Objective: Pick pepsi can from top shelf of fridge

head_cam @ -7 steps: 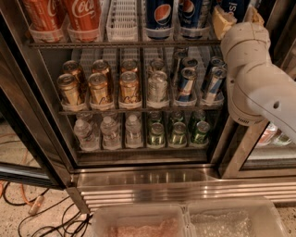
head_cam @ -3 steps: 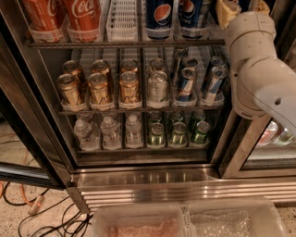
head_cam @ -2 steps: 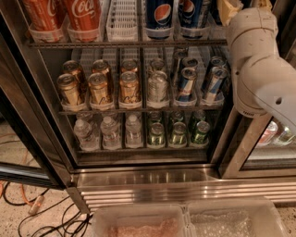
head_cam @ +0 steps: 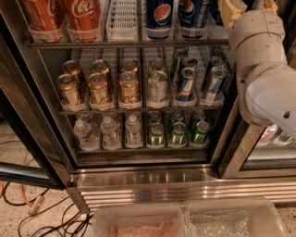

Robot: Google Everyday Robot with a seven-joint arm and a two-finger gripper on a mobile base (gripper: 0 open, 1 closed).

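Note:
Two dark blue pepsi cans (head_cam: 159, 16) (head_cam: 192, 14) stand side by side on the top shelf (head_cam: 129, 44), a grey wire rack with clear lane trays, in the open fridge (head_cam: 152, 185). Their tops are cut off by the upper edge of the view. My gripper (head_cam: 236, 10) is at the top right corner, just right of the right-hand pepsi can and at shelf height, mostly cut off by the view's edge. The white arm (head_cam: 266, 78) hangs below it in front of the fridge's right side.
Red Coca-Cola cans (head_cam: 85, 18) stand at the top left, beside a white lane tray (head_cam: 122, 18). Gold cans (head_cam: 99, 88) and slim blue-and-silver cans (head_cam: 187, 83) fill the middle rack; water bottles (head_cam: 108, 132) and green cans (head_cam: 178, 132) the bottom. The glass door (head_cam: 23, 115) stands open at left. Cables (head_cam: 41, 217) lie on the floor.
The arm has risen and shifted slightly right, carrying the gripper up toward the top edge of the view. The cans have not moved.

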